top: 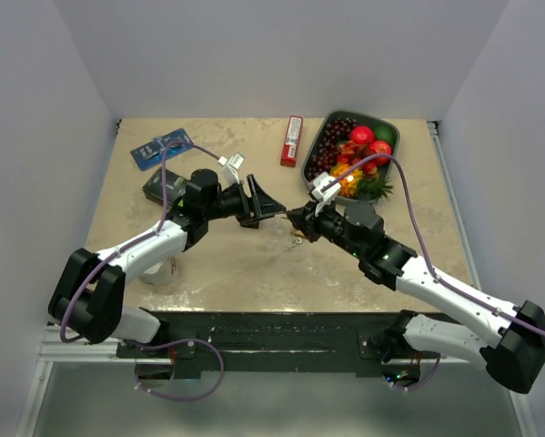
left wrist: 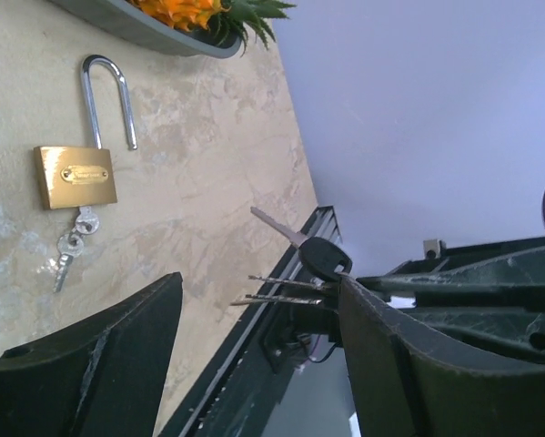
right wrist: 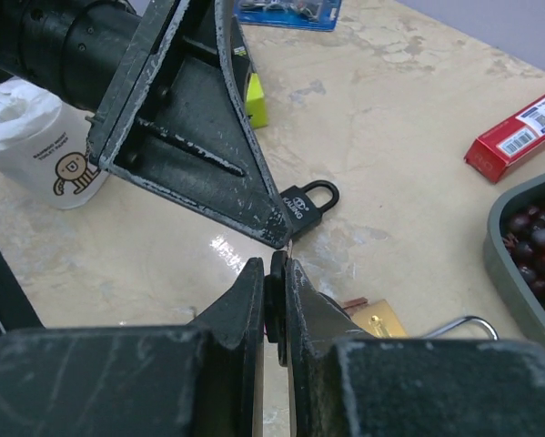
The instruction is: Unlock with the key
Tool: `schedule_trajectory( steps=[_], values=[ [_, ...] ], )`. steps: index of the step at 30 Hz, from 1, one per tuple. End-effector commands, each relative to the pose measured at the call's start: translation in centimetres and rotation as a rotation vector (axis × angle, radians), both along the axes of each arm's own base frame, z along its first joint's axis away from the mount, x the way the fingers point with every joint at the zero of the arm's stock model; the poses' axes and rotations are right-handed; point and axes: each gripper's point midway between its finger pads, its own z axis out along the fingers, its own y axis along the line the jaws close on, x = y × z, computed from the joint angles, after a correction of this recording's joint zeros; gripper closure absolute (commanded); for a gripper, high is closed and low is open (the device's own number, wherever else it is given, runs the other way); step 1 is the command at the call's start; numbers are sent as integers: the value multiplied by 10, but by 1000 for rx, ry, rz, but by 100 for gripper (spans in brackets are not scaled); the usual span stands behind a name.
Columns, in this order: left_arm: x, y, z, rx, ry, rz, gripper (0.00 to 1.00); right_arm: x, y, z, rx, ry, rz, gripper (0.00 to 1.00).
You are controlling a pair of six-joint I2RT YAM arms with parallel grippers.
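right gripper (right wrist: 274, 271): fingers pressed together, pinching the black head of the key (left wrist: 325, 258). Blade points up-left in the left wrist view, and two thin spare keys stick out left below it. The key is in the air, just off the table (top: 236, 273) edge in that view.

left gripper (left wrist: 261, 282): jaws spread wide, nothing in them. Key bunch sits right at the tip of the frame-right finger; can't tell if it touches.

black padlock (right wrist: 307, 202): flat on the table at centre of the right wrist view, just past the tips of both grippers, shackle toward the right of frame.

brass padlock (left wrist: 75, 176): flat on the table at upper left of the left wrist view, well apart from the held key. One shackle leg ends free beside the body. Small keys (left wrist: 72, 248) hang from its underside.

Further back: fruit tray (top: 388, 127) upper right, red box (top: 292, 141) just left of it.
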Motion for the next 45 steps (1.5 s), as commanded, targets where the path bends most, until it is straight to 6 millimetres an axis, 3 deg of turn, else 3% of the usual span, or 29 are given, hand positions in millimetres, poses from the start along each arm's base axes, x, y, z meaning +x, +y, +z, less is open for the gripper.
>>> schedule_trajectory(
  steps=[1,10,18,27,34,45],
  values=[
    [7,-3,29,-106,5,39,27,8,-2,28,4,-125,-62,100],
    [4,-4,28,-125,37,31,28,2,17,26,-62,-194,-48,100],
    [1,-3,13,-97,68,30,28,-4,32,22,-134,-239,-58,100],
    [4,1,1,-50,82,55,23,-11,31,30,-150,-293,-99,100],
    [3,-3,7,-74,85,46,23,-13,35,24,-186,-319,-111,100],
    [-3,-7,13,-105,89,17,43,-13,48,14,-246,-364,-108,100]
  ],
)
